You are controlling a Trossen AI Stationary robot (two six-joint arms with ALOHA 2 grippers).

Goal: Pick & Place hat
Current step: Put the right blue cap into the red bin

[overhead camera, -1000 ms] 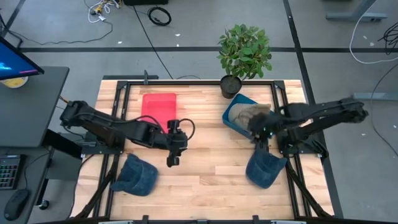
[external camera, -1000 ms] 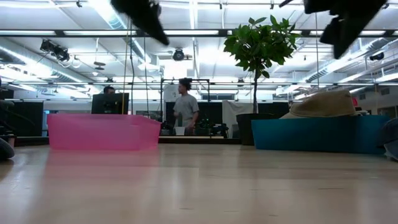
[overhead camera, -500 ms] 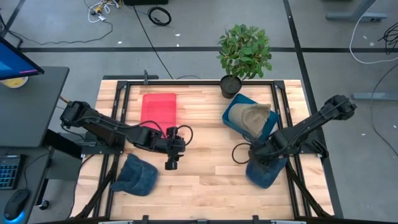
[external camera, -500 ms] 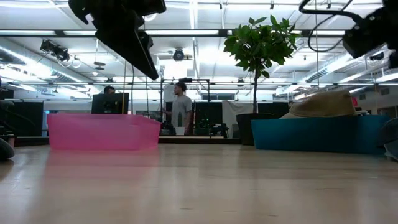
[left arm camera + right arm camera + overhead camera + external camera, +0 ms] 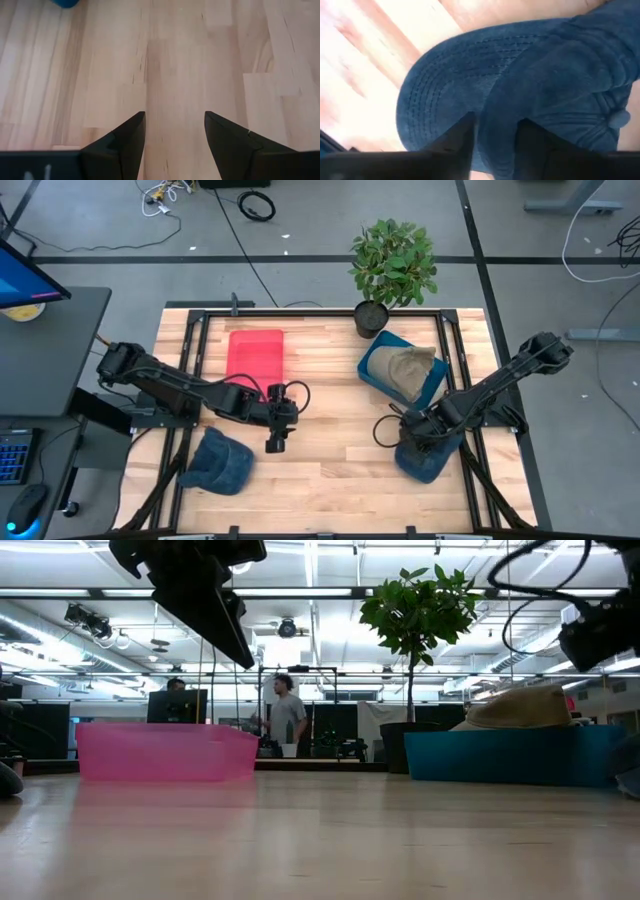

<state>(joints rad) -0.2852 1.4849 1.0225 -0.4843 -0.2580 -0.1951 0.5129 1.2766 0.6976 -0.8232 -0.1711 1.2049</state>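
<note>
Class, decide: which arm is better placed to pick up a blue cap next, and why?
Right. The right gripper is directly over the blue cap, fingers open around its crown. The left gripper hovers open above bare wooden table.

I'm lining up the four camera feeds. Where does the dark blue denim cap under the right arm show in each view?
High view: dark blue denim cap at the table's lower right, under the right gripper.
Low view: only a sliver at the right edge.
Left wrist view: not in it.
Right wrist view: fills the picture, right behind the fingers.
Shared landmark: the teal bin holding a tan hat, beside the cap.
</note>
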